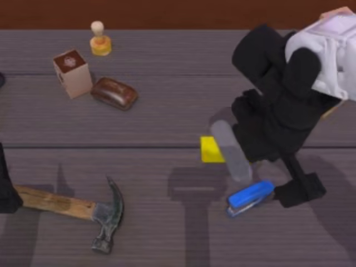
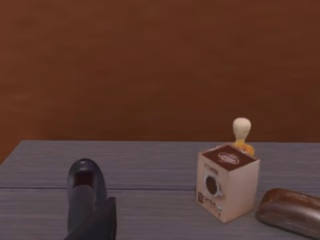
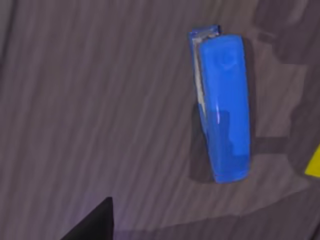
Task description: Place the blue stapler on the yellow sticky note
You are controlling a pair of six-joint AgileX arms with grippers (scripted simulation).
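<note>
The blue stapler (image 1: pixel 250 198) lies flat on the table at the front right, and shows right of the middle in the right wrist view (image 3: pixel 222 107). My right gripper (image 1: pixel 296 192) hovers just right of it, open, with nothing between its jaws; one dark fingertip (image 3: pixel 97 220) shows apart from the stapler. The yellow sticky note (image 1: pixel 210 149) lies behind and left of the stapler, partly hidden by the right arm; only its corner (image 3: pixel 314 162) shows in the right wrist view. My left arm (image 1: pixel 6 189) stays parked at the left edge, open, with one finger (image 2: pixel 97 220) in its wrist view.
A hammer (image 1: pixel 83 208) lies at the front left. At the back left stand a small carton (image 1: pixel 72 72), a brown oval object (image 1: pixel 114 93) and a yellow stamp with a pale knob (image 1: pixel 100 39). A brown wall rises behind the table.
</note>
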